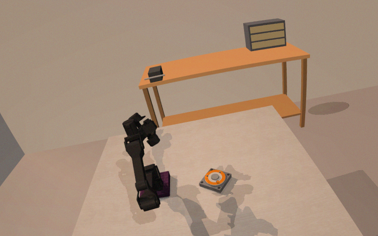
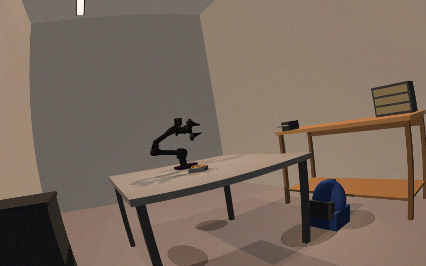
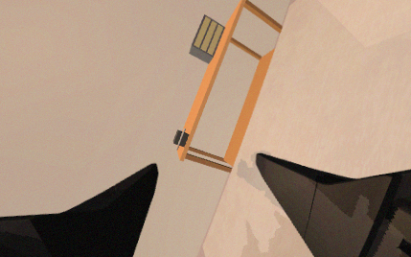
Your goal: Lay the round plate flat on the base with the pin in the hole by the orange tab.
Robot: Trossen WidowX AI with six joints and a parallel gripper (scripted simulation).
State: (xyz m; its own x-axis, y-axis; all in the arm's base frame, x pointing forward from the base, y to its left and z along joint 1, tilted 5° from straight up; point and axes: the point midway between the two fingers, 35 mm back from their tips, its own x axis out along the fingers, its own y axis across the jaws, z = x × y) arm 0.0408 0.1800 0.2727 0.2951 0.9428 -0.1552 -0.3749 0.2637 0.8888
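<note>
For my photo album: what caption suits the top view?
Open gripper raised well clear of the orange-ringed plate on its grey base.

Table top (image 1: pixel 243 141): pale, matt, faintly mottled like bleached wood. Base (image 1: pixel 225 181): dull grey, metal-like. Round plate (image 1: pixel 209 180): matt orange ring (plastic-looking). Arm (image 1: pixel 138 164): matt black. Workbench (image 1: pixel 225 62): smooth orange wood.
</note>
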